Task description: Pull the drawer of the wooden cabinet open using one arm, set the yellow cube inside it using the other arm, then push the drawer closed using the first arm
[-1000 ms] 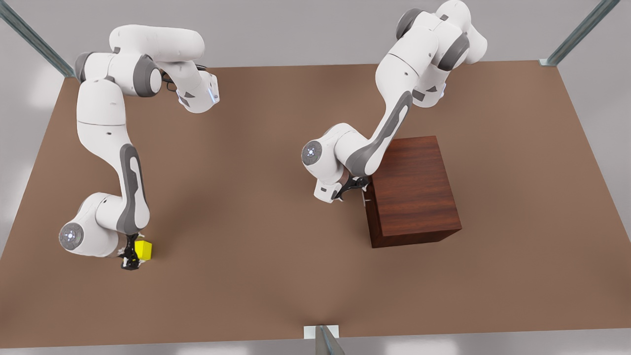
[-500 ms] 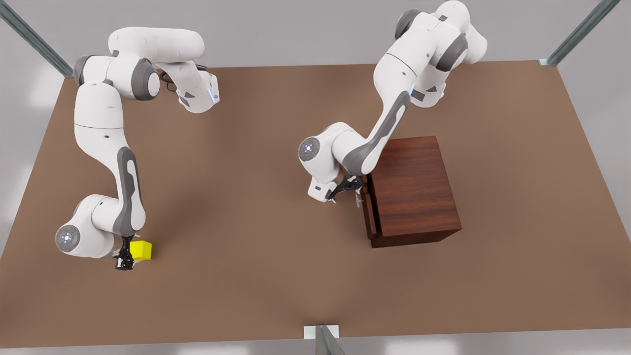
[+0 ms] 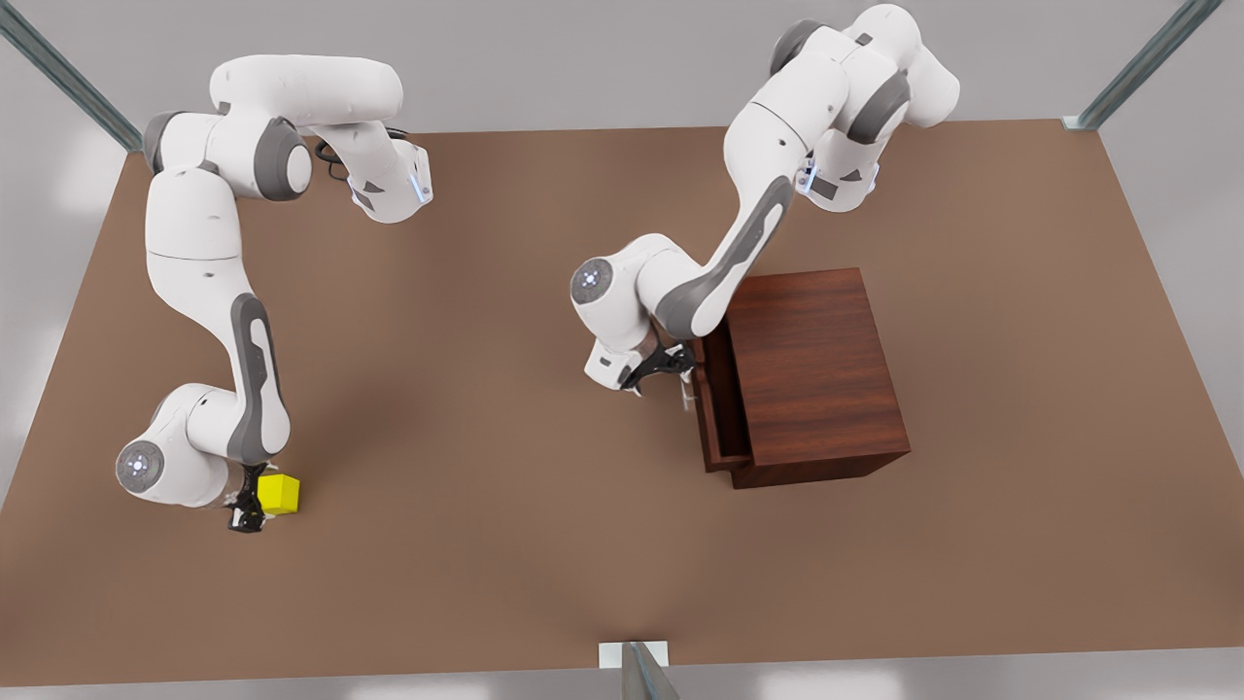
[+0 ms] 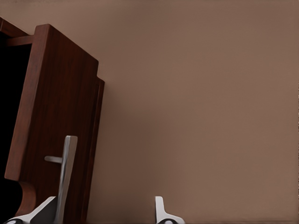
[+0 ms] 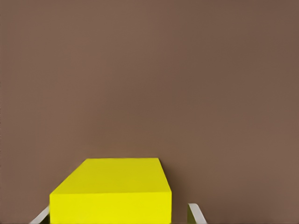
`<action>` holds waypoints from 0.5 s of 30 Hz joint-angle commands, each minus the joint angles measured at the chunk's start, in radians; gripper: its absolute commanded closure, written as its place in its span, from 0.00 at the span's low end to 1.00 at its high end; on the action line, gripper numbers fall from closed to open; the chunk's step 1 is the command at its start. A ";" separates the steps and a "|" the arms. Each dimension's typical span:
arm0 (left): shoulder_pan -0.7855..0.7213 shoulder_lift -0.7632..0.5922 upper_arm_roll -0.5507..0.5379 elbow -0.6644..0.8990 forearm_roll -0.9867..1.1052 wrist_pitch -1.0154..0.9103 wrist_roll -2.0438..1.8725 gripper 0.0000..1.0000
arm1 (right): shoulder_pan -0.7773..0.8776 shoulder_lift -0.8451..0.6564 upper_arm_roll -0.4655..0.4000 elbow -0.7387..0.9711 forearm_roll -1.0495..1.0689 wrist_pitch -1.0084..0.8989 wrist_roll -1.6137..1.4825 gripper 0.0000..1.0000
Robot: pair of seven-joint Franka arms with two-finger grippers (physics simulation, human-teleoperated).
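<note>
Two grippers busy: left gripper (image 3: 669, 372) hooked on drawer (image 3: 708, 413) handle, jaws apart; right gripper (image 3: 251, 510) straddles yellow cube (image 3: 281, 494), grip unclear

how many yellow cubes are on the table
1. The yellow cube sits on the table near the front view's left edge, between the right tool's fingers. The drawer's inside is partly hidden, so one more could lie there.
</note>
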 commanded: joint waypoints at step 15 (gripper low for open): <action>-0.044 0.048 0.001 0.089 0.002 -0.005 -0.018 0.00 | -0.007 -0.008 0.014 0.008 0.000 0.039 0.021 0.30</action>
